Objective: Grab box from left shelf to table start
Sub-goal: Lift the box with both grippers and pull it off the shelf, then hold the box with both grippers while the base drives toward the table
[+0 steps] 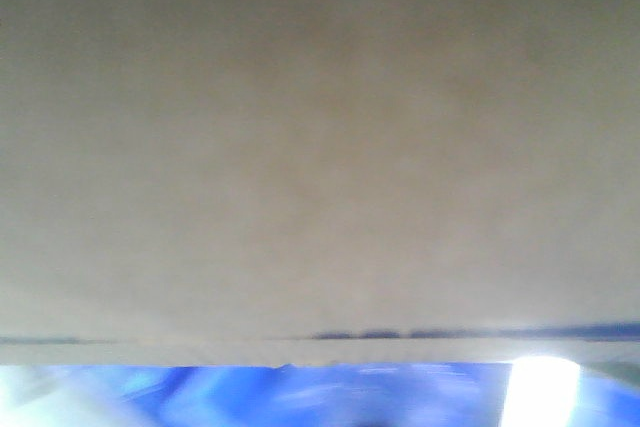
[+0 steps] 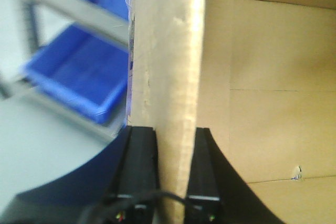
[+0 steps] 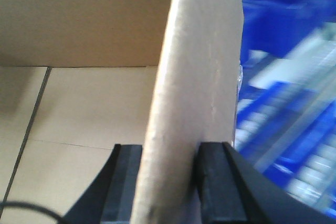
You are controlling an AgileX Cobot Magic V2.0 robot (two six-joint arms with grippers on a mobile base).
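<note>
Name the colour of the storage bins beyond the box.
Blue; the bins show best in the left wrist view.

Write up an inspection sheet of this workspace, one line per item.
Surface: nothing seen; no table in view.
Job's things: cardboard box, gripped by two of its walls; a blurred cardboard panel fills most of the front view.
Clutter: nothing seen.
Grippers: left gripper shut on one box wall; right gripper shut on another.
Cables: black cable loops at the left gripper's base; a thin black one hangs in front of the box at the right gripper.
Surroundings: blue bin under a grey shelf rail; more blue bins, blurred, in the right wrist view.
</note>
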